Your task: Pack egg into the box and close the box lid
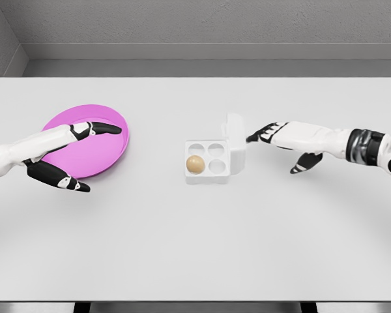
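Head view: egg (195,164) is seated in the front-left cup of the white four-cup box (206,162), near table centre; the other three cups are seen bare. Box lid (235,145) is hinged on the right side and stands roughly upright, not closed. No brand, label or writing can be read anywhere. Right hand (283,140) is reached in from the right, fingers extended and relaxed, nothing held, dark fingertips (253,137) just beside the lid's outer face; contact cannot be confirmed. Thumb is angled down and away from the fingers. Left hand (68,153) is laid across the pink plate (101,153) at the left, fingers stretched out over it, thumb dropped below the plate's front rim, nothing gripped. White table (195,248) is shown with a wide bare stretch in front of the box and between box and plate; its front edge is seen near the bottom of the frame, its far edge against the grey wall.
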`<state>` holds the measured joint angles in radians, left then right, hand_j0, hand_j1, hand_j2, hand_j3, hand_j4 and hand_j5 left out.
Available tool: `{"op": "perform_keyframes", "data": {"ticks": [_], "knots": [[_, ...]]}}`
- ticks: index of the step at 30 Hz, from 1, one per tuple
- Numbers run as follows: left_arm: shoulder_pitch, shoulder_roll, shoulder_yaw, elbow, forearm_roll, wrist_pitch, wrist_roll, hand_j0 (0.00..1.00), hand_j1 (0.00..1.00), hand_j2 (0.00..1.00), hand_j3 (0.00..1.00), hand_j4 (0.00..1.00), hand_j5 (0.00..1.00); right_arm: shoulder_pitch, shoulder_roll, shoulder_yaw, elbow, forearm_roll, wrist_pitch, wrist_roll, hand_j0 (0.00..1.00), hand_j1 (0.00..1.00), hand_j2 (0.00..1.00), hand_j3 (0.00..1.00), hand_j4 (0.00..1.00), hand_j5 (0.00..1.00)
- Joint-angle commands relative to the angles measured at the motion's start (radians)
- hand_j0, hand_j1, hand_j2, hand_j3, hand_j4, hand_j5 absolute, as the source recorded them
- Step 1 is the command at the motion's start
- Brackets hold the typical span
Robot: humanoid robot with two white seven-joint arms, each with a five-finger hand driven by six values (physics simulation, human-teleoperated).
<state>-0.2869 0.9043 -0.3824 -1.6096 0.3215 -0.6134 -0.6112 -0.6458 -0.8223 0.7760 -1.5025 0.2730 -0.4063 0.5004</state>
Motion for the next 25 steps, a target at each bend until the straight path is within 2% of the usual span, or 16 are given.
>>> {"op": "perform_keyframes", "data": {"ticks": [1,10,17,21,25], "knots": [[0.000,0.001,0.000,-0.003,0.008,0.003,0.000,1.00,1.00,1.00,1.00,1.00,1.00,-0.002,-0.001,0.000,-0.022,-0.005,0.000,0.000,1.00,1.00,1.00,1.00,1.00,1.00],[0.000,0.002,0.000,-0.003,0.008,0.003,0.000,1.00,1.00,1.00,1.00,1.00,1.00,-0.020,0.005,0.000,-0.088,-0.006,-0.003,0.001,1.00,1.00,1.00,1.00,1.00,1.00],[-0.002,0.001,-0.001,-0.001,0.008,0.003,0.000,1.00,1.00,1.00,1.00,1.00,1.00,-0.031,0.038,0.008,-0.090,-0.006,-0.008,0.001,1.00,1.00,1.00,1.00,1.00,1.00],[-0.002,0.002,0.000,-0.001,0.008,0.003,0.000,1.00,1.00,1.00,1.00,1.00,1.00,-0.041,0.009,-0.043,-0.054,-0.006,-0.009,0.000,1.00,1.00,1.00,1.00,1.00,1.00],[-0.002,0.004,0.002,-0.007,0.011,0.003,0.000,1.00,1.00,1.00,1.00,1.00,1.00,-0.026,-0.024,-0.070,0.047,-0.008,-0.022,-0.005,1.00,1.00,1.00,1.00,1.00,1.00]]}}
